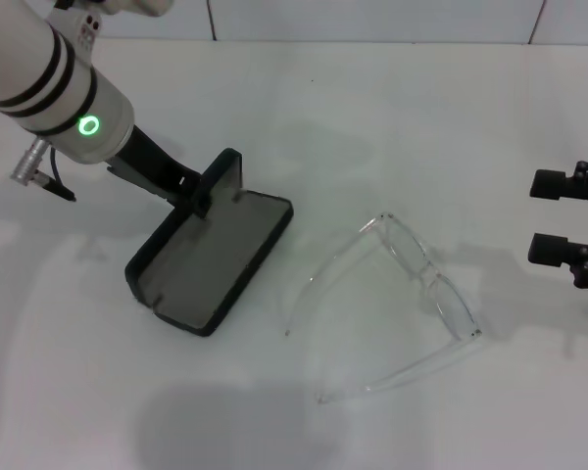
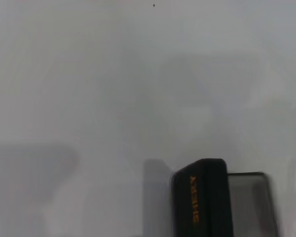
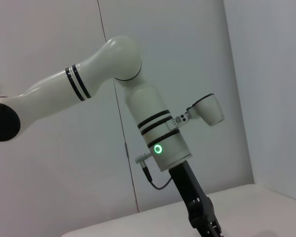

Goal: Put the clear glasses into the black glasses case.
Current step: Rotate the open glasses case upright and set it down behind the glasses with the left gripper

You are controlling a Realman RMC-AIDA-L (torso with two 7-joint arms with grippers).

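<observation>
The black glasses case [image 1: 211, 259] lies open on the white table left of centre, grey lining up. Its lid [image 1: 222, 176] stands upright at the far end; the left wrist view shows the lid's outside [image 2: 202, 197] with orange lettering. My left gripper [image 1: 201, 196] reaches down from the upper left and touches the lid's edge. The clear glasses [image 1: 416, 284] lie on the table right of the case, temple arms unfolded and pointing toward the near left. My right gripper [image 1: 561, 217] rests at the right edge, open and holding nothing, apart from the glasses.
The white table [image 1: 372, 117] meets a tiled wall at the back. The left arm [image 3: 158, 133] shows in the right wrist view against a pale wall.
</observation>
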